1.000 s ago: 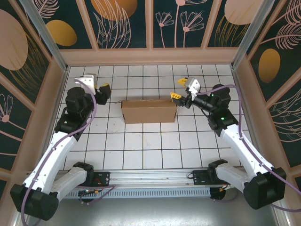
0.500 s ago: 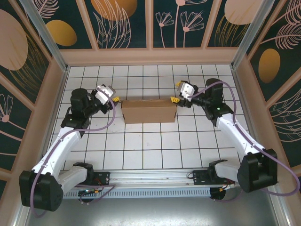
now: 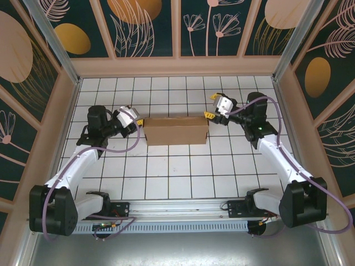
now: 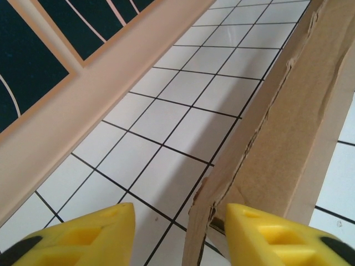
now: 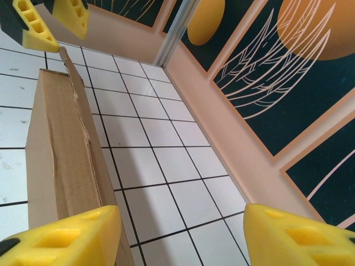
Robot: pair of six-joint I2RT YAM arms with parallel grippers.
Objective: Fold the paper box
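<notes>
Looking down from above, we see the box (image 3: pixel 176 131) lying on the tiled worktop (image 3: pixel 177 177), a little beyond its middle, its long side running left to right between the two arms. It is plain brown cardboard with a crease along its far edge. The left tool (image 3: pixel 138 122) sits at the box's left end, yellow tips right against the corner. The right tool (image 3: pixel 211 107) sits at the right end with its fingers spread apart – the nearer one meets the far right corner of the box, the other stands clear of it above bare tiles.

From the left wrist, we find the left tool (image 4: pixel 178 221) parted, with the ragged end of a thin cardboard wall of the box (image 4: pixel 277 127) rising between its two yellow fingers. The wall lies closer to the finger on the right of the picture; we cannot tell whether they touch. Nothing is pinched.

From the right wrist, the right tool (image 5: pixel 180 233) is opened wide and grips nothing. The box (image 5: pixel 61 138) stretches away from the finger on the left of the picture, which overlaps the box's near end, while the other finger hangs over tiles near the side wall (image 5: pixel 233 138). At the box's far end we make out the left tool (image 5: pixel 50 22) – two yellow tips by the corner.
</notes>
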